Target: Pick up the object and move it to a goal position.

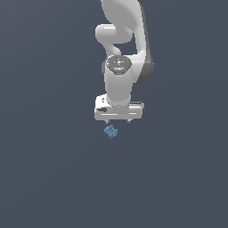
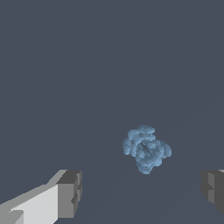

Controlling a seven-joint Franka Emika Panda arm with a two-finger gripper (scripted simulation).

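The object (image 1: 111, 132) is a tiny light-blue lumpy item on the dark floor, just below the white gripper hand in the exterior view. My gripper (image 1: 118, 120) hangs above it, slightly toward the exterior view's right, fingers pointing down and barely showing under the hand. In the wrist view the object (image 2: 146, 149) lies ahead of the gap between the two grey fingertips (image 2: 70, 192), which stand far apart. The gripper (image 2: 142, 192) is open and holds nothing.
The white Panda arm (image 1: 122, 40) rises behind the hand in the exterior view. The plain dark grey-blue floor (image 1: 44, 178) spreads all around. No goal marker shows.
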